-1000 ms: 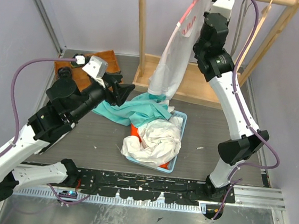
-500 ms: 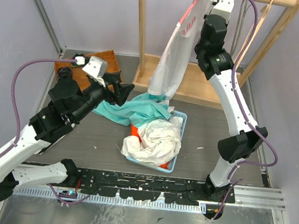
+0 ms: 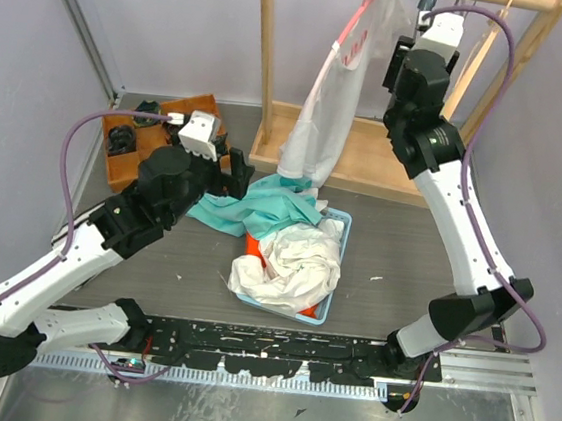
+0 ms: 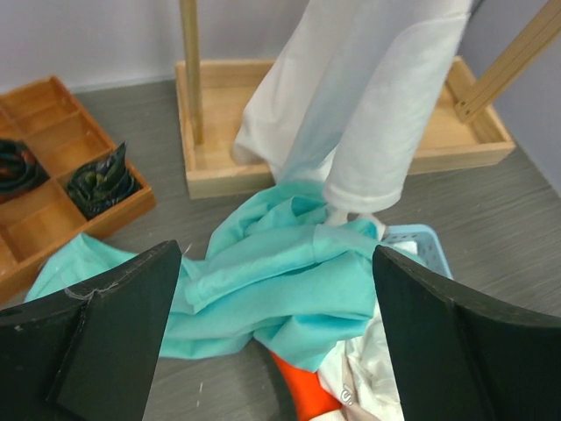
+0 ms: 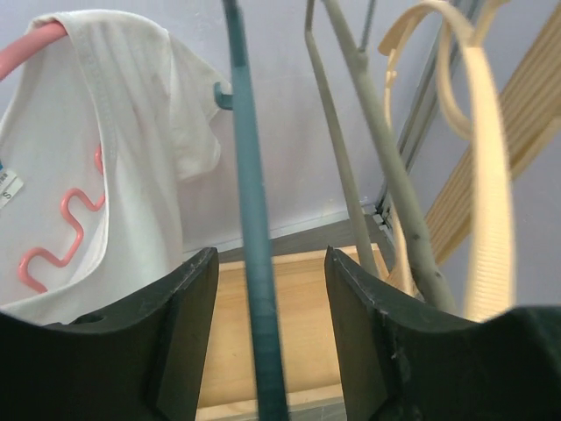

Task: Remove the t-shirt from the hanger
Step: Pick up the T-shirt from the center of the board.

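White t-shirt (image 3: 330, 105) hung at far centre from the wooden rack (image 3: 266, 68), long axis vertical, pink hanger up, hem down by the teal cloth (image 4: 263, 281). Pink squiggle was part of the pink hanger; white tag (image 5: 7, 186) was too small to read. Right gripper (image 5: 270, 263) jaws stood apart around the teal hanger (image 5: 245, 175), not clamped; shirt hung on the pink one. Left gripper (image 4: 276, 254) was wide apart, empty, above the cloth.

The dark grey table (image 3: 194, 272) carries a wooden compartment tray (image 3: 123, 162) near its far left corner. A wooden rack base (image 3: 366, 164) lies along the far edge and a light blue basket (image 3: 339, 262) near the middle. Teal cloth (image 3: 251, 212) drapes from the basket's far-left side onto the tabletop.
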Controlling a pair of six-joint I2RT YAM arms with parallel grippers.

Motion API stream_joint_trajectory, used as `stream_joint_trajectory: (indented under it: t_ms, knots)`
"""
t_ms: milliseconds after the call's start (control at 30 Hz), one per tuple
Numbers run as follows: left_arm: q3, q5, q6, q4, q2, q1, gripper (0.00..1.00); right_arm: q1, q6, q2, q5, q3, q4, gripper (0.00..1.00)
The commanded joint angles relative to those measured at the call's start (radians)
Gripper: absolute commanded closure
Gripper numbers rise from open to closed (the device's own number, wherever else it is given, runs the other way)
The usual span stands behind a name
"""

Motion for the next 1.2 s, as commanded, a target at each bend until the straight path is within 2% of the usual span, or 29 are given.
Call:
stream_joint_trajectory:
  t_ms: [0, 233, 433, 767, 967, 1167]
  knots:
    - [-0.048, 0.011, -0.087, -0.014, -0.008, 0.035, 0.01, 0.002, 0.037, -0.135, -0.028, -0.016, -0.01, 0.42]
    - [-0.141, 0.175, -0.191, -0.034, -0.012, 0.109, 0.02, 0.002, 0.085, -0.272, -0.079, -0.105, -0.05, 0.41]
    - [-0.283, 0.341, -0.301, 0.067, -0.02, 0.207, 0.02, 0.019, 0.106, -0.354, -0.121, -0.143, -0.09, 0.41]
    - [-0.44, 0.409, -0.41, 0.28, 0.059, 0.348, 0.02, 0.037, 0.169, -0.462, -0.195, -0.232, -0.095, 0.42]
    - [-0.449, 0.424, -0.414, 0.38, 0.173, 0.367, 0.0, 0.041, 0.186, -0.488, -0.203, -0.27, -0.096, 0.42]
    - [-0.453, 0.419, -0.425, 0.447, 0.245, 0.377, 0.07, 0.046, 0.209, -0.51, -0.218, -0.299, -0.108, 0.44]
